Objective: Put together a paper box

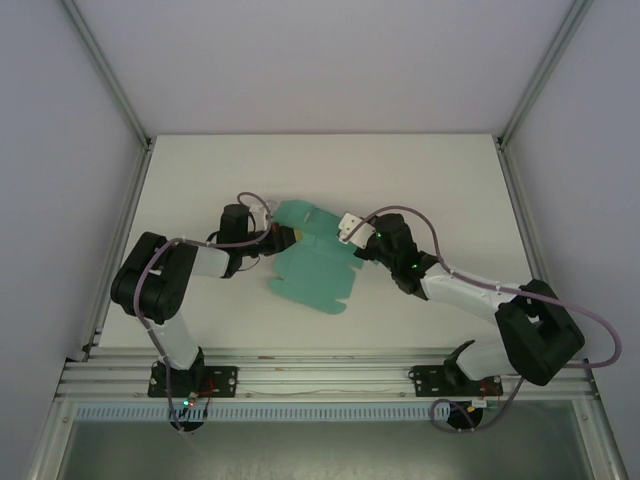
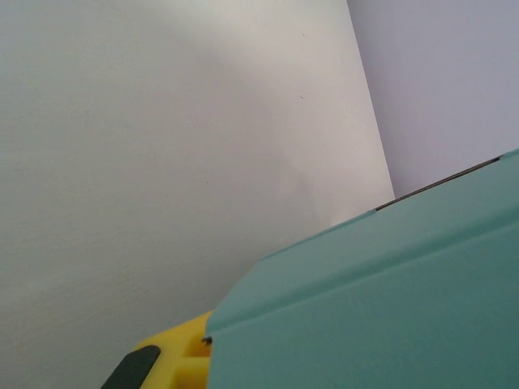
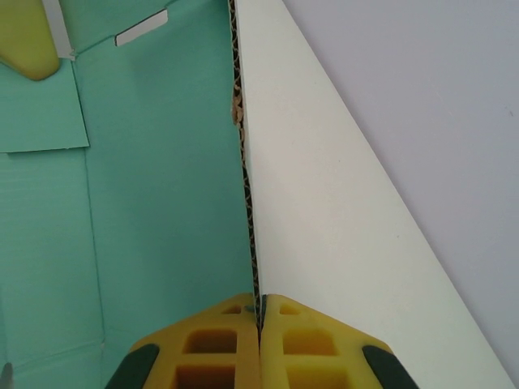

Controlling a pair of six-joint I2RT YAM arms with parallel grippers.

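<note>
The right gripper [image 3: 259, 314] has its yellow fingers [image 3: 220, 340] pressed together on the edge of the paper box [image 3: 162, 203], with teal card on one face and white on the other. One yellow finger [image 2: 180, 355] of the left gripper [image 1: 279, 238] lies under the card's opposite edge; I cannot tell whether it is clamped. The sheet lies mid-table [image 1: 430, 180] between both arms, partly folded up.

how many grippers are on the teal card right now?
2. The right gripper pinches an upturned flap of the paper box; the left gripper is against its left edge, though the card hides whether it is gripping.
</note>
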